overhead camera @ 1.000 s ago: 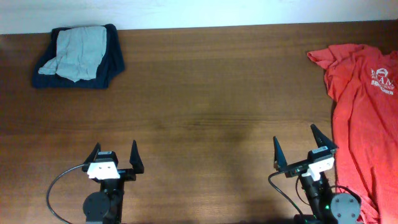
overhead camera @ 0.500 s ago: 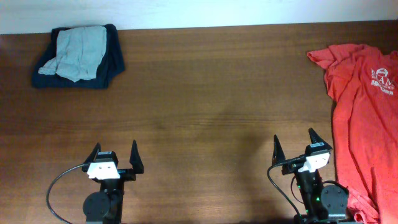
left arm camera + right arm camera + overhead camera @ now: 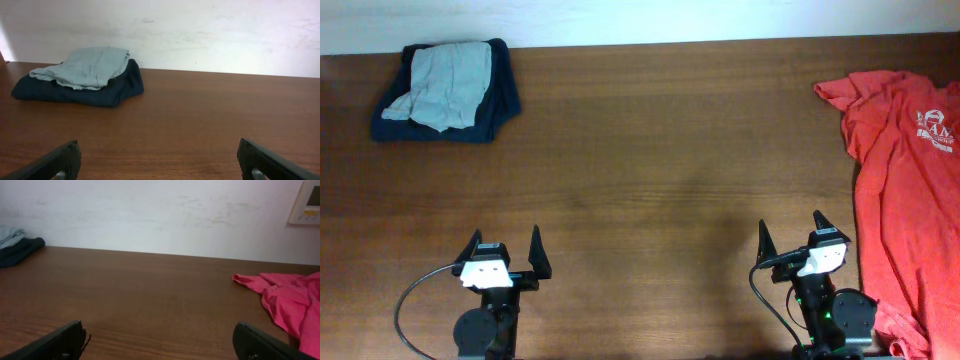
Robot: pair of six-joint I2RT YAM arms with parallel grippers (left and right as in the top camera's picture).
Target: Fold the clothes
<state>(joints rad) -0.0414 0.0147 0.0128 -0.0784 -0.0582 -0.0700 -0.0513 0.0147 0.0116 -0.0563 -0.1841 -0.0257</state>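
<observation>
A folded pale blue-grey T-shirt (image 3: 448, 72) lies on a folded dark navy garment (image 3: 498, 100) at the table's far left corner; the left wrist view shows the same shirt (image 3: 90, 67) far ahead. A coral-red T-shirt (image 3: 905, 190) with a white chest print is spread loosely along the right edge, its sleeve showing as red cloth (image 3: 287, 297) in the right wrist view. My left gripper (image 3: 505, 233) stands open at the near left, with nothing between its fingers (image 3: 65, 157). My right gripper (image 3: 791, 220) is open and empty at the near right, just left of the red shirt.
The brown wooden table (image 3: 660, 150) stretches between the two piles. A white wall (image 3: 200, 30) runs along its far edge, with a small wall panel (image 3: 307, 202) at the upper right. A black cable (image 3: 415, 300) loops beside the left arm's base.
My right gripper has come down lower and turned a little to face straight ahead. The left arm and both shirts have stayed put.
</observation>
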